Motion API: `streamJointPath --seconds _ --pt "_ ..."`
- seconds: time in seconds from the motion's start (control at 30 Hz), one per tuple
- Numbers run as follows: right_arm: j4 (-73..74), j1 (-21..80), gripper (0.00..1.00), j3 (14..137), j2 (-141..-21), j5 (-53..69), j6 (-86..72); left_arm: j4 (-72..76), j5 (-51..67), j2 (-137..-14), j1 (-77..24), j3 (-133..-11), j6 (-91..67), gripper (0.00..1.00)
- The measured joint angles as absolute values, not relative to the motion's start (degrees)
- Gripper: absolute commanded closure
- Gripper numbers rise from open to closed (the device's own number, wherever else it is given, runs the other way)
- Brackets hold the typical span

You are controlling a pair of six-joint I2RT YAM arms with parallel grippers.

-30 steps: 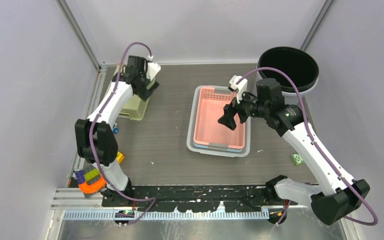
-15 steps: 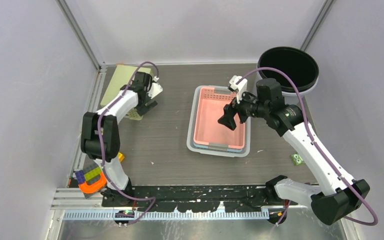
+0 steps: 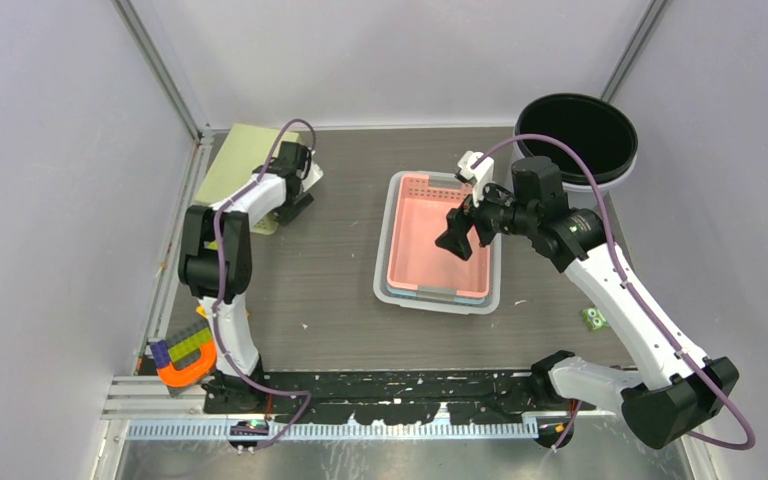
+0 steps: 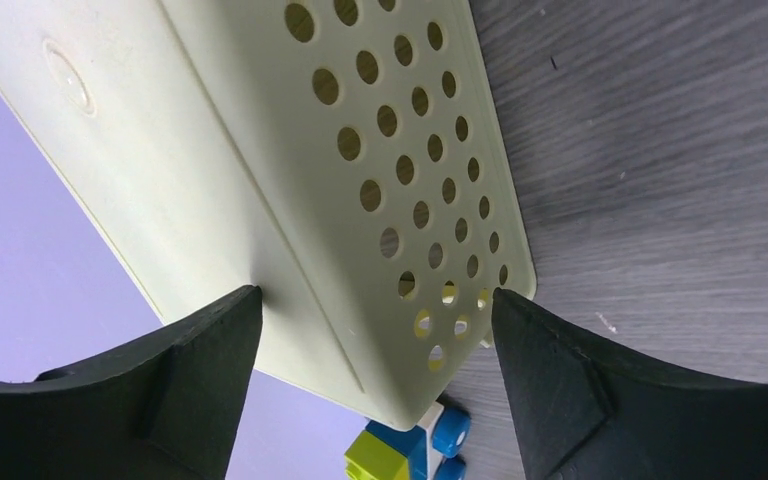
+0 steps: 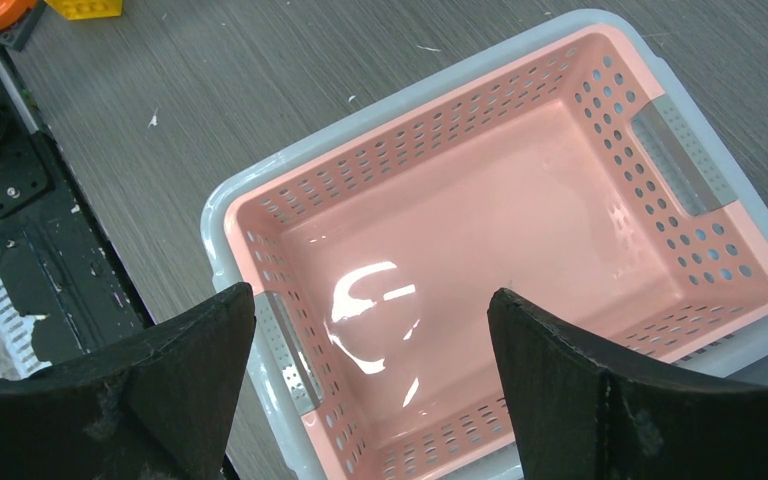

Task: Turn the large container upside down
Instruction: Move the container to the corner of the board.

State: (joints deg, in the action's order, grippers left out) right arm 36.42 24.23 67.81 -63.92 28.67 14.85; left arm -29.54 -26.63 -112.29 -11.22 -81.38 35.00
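Container (image 4: 260, 150): pale yellow-green, one face perforated with rows of round holes. Basket (image 5: 520, 250): pink, walls slotted. Tray (image 5: 215, 235): pale grey. Bench (image 3: 340, 290): dark grey wood grain. Bin (image 3: 575, 130): black.

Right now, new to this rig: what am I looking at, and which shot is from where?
Two robot arms are bolted at the table's near edge, each ending in a two-finger gripper. The wide picture is from a fixed camera above and behind them. The other two are from a camera on each wrist, so the black wedges at the bottom are that arm's own fingers. The left gripper has its jaws wide on either side of a pale green perforated container, which is tipped over at the table's back left; whether they press on it I cannot tell. The right gripper hangs open and empty over a pink basket nested in a pale tray. Also around the table: a black round tub at back right and bright blocks at near left.
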Motion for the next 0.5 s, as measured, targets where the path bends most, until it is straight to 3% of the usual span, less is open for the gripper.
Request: streamJointPath --seconds 0.43,0.5 --pt "36.42 24.23 0.1 67.81 -64.55 28.67 14.85 -34.65 -29.04 -119.48 -11.14 -94.04 22.57 0.53" --pt "36.42 24.23 0.1 67.81 -64.55 28.64 14.85 -35.79 -29.21 -120.14 -11.14 -95.7 20.56 0.53"
